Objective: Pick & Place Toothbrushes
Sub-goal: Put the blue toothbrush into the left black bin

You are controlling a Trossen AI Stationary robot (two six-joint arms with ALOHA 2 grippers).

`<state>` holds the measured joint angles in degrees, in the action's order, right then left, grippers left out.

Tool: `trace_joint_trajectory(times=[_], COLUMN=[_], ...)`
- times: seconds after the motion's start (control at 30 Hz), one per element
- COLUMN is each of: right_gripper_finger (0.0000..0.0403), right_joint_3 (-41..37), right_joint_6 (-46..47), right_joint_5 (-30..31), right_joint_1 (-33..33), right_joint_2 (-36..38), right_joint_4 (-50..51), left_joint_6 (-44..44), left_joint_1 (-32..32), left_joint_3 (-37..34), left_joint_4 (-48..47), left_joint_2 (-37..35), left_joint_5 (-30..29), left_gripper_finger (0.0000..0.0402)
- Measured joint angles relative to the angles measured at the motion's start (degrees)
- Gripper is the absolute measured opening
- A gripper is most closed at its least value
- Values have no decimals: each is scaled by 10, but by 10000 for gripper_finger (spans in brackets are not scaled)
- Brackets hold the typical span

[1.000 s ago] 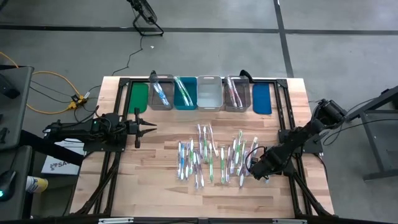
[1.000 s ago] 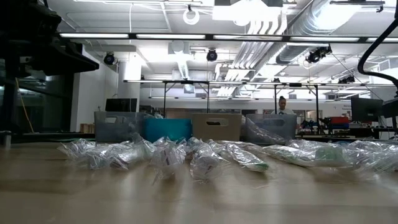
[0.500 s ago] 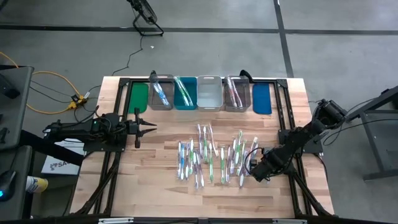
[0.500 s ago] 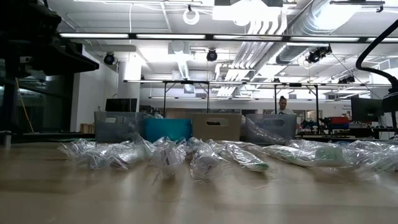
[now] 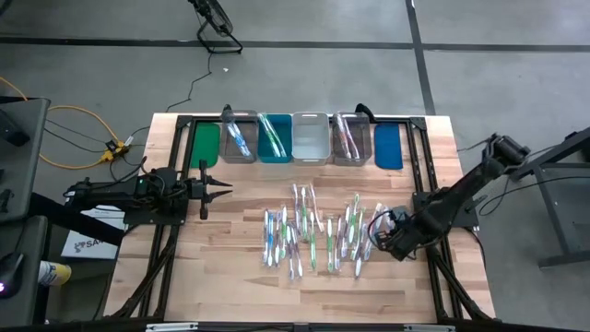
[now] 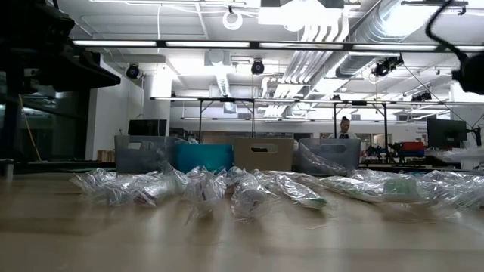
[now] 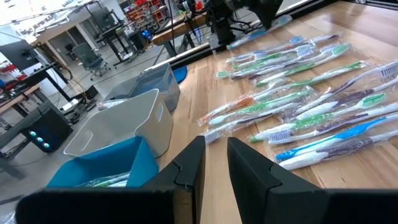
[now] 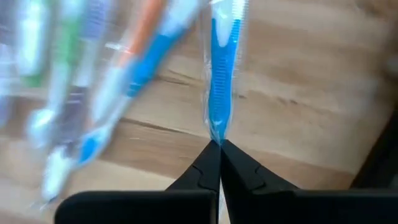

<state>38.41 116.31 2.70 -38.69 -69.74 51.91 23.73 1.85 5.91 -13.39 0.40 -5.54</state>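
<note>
Now the right gripper [image 8: 219, 144] has just clamped fully on a blue toothbrush [image 8: 219, 81] and lifted from the pile's [image 5: 313, 235] right edge. Grasp done; carry to a bin [image 5: 311, 138] next. Left gripper [image 5: 221, 192] waits, slightly ajar, empty.

Your desk [image 5: 240, 277] is pale wood in planks, with a smooth, faintly sheened finish and visible grain in the right wrist view. The toothbrushes [image 5: 313, 235] at mid-frame look like translucent coloured plastic, each sealed in a clear, glossy, crinkled wrapper [image 6: 249, 198] that catches the light. The bins [image 5: 311, 138] along the upper middle are smooth plastic. Both hands, left hand [image 7: 211, 171] and right hand [image 8: 217, 168], are matt black.
</note>
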Motion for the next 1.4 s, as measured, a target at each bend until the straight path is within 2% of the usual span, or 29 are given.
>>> trace_joint_trajectory(times=[0.1, 0.3, 0.5, 0.73, 0.83, 1.1, 1.27, 1.4], right_gripper_finger=[1, 2, 3, 3, 3, 3, 3, 3], right_joint_3=[0, 0, 1, 2, 2, 2, 2, 2], right_joint_6=[-26, -154, -267, -395, -448, -587, -646, -672], right_joint_5=[44, 134, 158, 158, 158, 159, 154, 150], right_joint_1=[8, 41, 111, 208, 247, 336, 387, 418], right_joint_2=[45, 116, 150, 150, 149, 149, 149, 149], right_joint_4=[20, -2, -79, -249, -316, -443, -482, -496], left_joint_6=[0, 0, 138, 243, 258, 240, 101, 5], left_joint_1=[0, 0, 0, 0, 0, 0, 0, 0], left_joint_3=[0, 0, 0, -3, -3, -3, -3, -2], left_joint_4=[0, 0, 5, 27, 30, 31, 33, 53], left_joint_2=[0, 0, 0, 0, 0, 0, 0, 0], left_joint_5=[0, 0, -12, -14, -14, -12, 35, 17], left_gripper_finger=[65, 65, 65, 65, 65, 65, 65, 65])
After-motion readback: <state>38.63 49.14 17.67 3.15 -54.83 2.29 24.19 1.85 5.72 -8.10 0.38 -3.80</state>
